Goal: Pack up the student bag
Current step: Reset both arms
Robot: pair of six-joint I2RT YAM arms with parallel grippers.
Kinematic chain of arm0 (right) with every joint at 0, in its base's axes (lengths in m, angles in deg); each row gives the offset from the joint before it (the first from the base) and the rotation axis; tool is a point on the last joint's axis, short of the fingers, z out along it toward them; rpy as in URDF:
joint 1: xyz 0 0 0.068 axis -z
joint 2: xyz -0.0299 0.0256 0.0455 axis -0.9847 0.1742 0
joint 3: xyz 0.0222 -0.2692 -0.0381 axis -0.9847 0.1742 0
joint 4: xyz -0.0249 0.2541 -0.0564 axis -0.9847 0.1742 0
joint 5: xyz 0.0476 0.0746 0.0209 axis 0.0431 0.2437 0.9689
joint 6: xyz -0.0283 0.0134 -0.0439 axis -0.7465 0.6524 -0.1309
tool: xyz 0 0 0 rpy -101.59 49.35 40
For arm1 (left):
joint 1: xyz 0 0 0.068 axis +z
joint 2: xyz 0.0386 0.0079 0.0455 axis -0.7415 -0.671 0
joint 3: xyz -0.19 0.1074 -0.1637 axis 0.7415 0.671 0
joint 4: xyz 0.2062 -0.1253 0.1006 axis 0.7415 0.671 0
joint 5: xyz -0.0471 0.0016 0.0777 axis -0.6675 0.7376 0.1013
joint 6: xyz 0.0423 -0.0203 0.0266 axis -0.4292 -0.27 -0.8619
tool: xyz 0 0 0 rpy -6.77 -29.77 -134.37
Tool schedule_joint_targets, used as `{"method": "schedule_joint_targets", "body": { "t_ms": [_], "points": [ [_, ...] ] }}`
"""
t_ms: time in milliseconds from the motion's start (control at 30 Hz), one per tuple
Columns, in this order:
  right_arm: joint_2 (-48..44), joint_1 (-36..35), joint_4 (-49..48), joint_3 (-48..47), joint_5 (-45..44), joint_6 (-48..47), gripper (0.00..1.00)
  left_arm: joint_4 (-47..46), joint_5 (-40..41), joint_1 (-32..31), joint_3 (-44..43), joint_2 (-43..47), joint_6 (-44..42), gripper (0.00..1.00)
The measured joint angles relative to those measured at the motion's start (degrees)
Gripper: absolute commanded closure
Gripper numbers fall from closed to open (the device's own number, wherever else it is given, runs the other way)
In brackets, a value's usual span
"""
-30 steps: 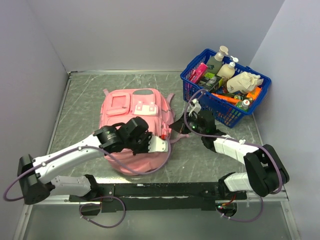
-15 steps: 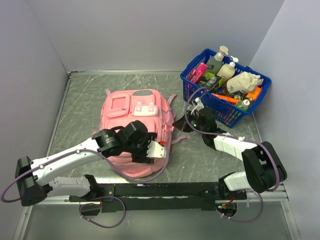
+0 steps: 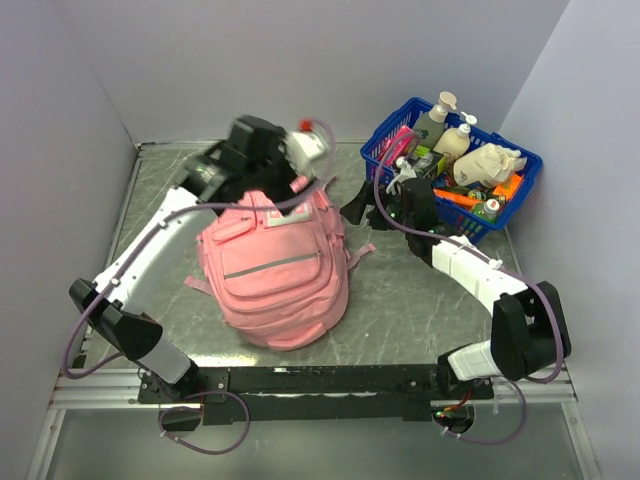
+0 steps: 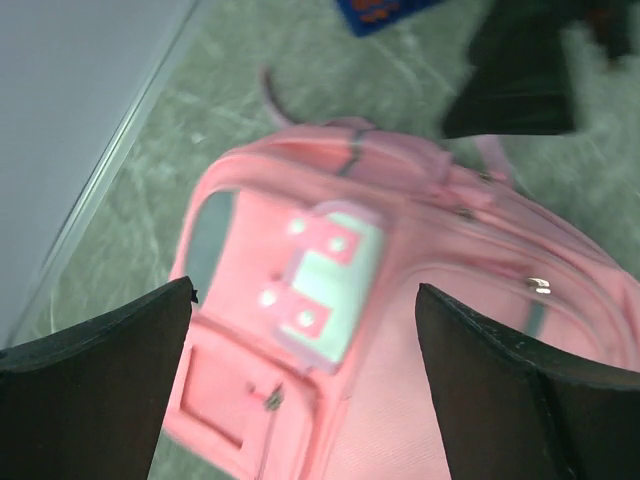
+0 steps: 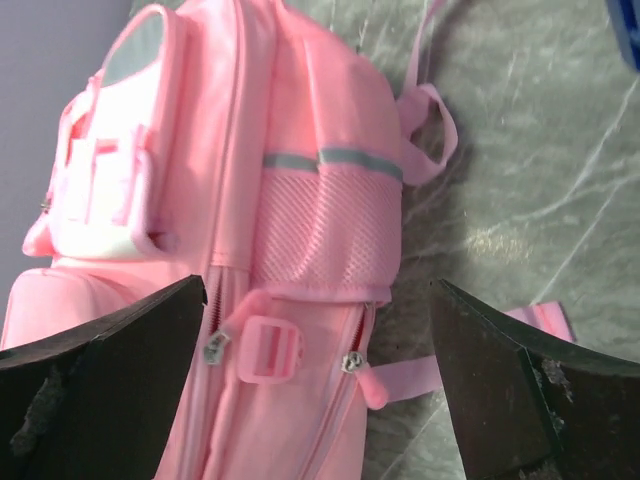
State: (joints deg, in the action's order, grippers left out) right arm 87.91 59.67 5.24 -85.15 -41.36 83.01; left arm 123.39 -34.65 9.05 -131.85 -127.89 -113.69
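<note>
Top external: at 12 o'clock of the student bag (image 3: pixel 280 270), my left gripper (image 4: pixel 304 292) gapes empty. My right gripper (image 5: pixel 318 287) gapes empty at 2 o'clock.

soft even light, faint shadows; left wrist view blurred.

The student bag (image 3: pixel 275 270) lies on the bench (image 3: pixel 400 312). The left end effector (image 3: pixel 272 180) hangs above its far end. The right end effector (image 3: pixel 365 205) sits beside its right side, near the blue basket (image 3: pixel 480 232).
</note>
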Motion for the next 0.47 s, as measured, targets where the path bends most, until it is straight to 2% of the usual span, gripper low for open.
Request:
{"method": "schedule_joint_targets", "body": {
  "t_ms": [67, 133, 333, 467],
  "points": [
    [-0.48, 0.04, 2.45, -1.55, 0.31, -1.22, 0.0, -0.07, -1.51, 4.76, -1.84, -0.15, 2.36, 0.04],
    [-2.08, -0.39, 5.2, -1.6, 0.61, -2.49, 0.0, -1.55, -2.25, 9.53, -0.09, 0.72, 4.39, 0.04],
    [-10.45, -6.36, 15.58, -2.89, -1.92, -8.17, 0.0, -5.4, -5.38, 20.28, 16.83, 5.33, 9.94, 0.04],
    [-12.68, -10.01, 18.91, -5.53, -3.63, -10.6, 0.0, -6.78, -8.87, 24.2, 22.84, 7.1, 12.33, 0.04]
  ]
}}
